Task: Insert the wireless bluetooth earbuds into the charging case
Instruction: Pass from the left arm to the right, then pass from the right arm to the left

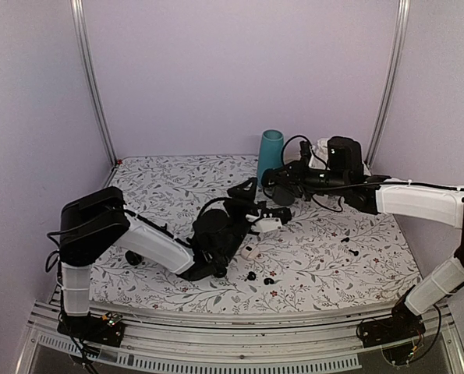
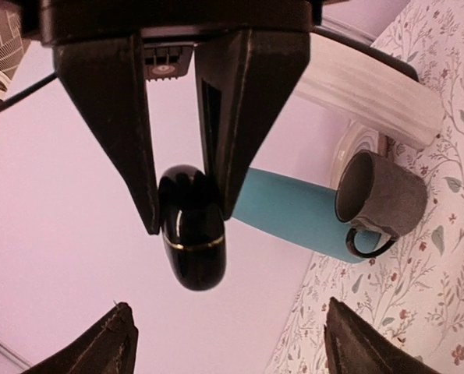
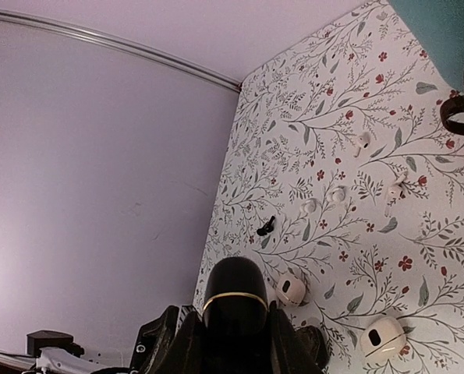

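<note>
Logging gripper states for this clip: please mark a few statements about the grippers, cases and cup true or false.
1. The right gripper grips a black case. True.
2. The left gripper is shut on that case. False: its jaws stand wide open, apart from it.
3. Two white cases lie on the table. True.
4. The teal cup lies on its side. False: it stands upright.

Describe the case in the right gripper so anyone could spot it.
Find the teal cup at the back. Just in front, the right gripper pinches a glossy black case; unlike the white cases lying nearby, it has a gold seam.
</note>
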Controlling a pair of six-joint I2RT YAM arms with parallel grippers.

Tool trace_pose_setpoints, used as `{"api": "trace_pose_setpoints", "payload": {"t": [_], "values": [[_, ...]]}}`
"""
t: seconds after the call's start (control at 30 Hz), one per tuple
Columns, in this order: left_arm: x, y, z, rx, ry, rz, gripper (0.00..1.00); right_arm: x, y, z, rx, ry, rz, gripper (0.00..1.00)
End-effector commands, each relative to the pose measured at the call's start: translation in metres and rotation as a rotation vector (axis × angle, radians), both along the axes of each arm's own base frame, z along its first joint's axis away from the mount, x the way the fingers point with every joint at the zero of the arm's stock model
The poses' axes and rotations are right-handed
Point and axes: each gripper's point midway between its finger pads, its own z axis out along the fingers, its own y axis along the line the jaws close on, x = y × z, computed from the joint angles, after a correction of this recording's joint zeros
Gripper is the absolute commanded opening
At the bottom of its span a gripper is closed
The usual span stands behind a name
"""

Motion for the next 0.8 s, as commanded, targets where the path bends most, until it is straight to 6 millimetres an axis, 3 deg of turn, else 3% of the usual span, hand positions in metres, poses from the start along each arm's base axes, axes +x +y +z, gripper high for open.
{"api": "trace_pose_setpoints", "payload": {"t": [0.0, 0.03, 0.1, 0.43, 0.6, 0.77], "values": [[-0.004, -0.001, 0.0, -0.063, 0.143, -0.039, 0.85, 0.009, -0.019, 0.01, -0.022, -0.063, -0.056, 0.03], [-0.002, -0.004, -0.008, -0.063, 0.193, -0.049, 0.88, 0.01, -0.021, 0.01, -0.026, -0.069, -0.063, 0.03], [-0.004, -0.003, 0.003, -0.137, 0.272, -0.078, 0.96, 0.013, -0.027, 0.009, -0.042, -0.076, -0.078, 0.03], [-0.021, -0.012, 0.009, -0.368, 0.733, -0.236, 0.95, 0.02, -0.051, 0.01, -0.113, -0.164, -0.133, 0.03], [-0.03, -0.012, 0.029, -0.532, 0.96, -0.364, 0.91, 0.017, -0.058, 0.021, -0.149, -0.249, -0.139, 0.03], [-0.03, -0.001, 0.062, -0.708, 1.119, -0.477, 0.91, 0.01, -0.061, 0.033, -0.16, -0.32, -0.122, 0.03]]}}
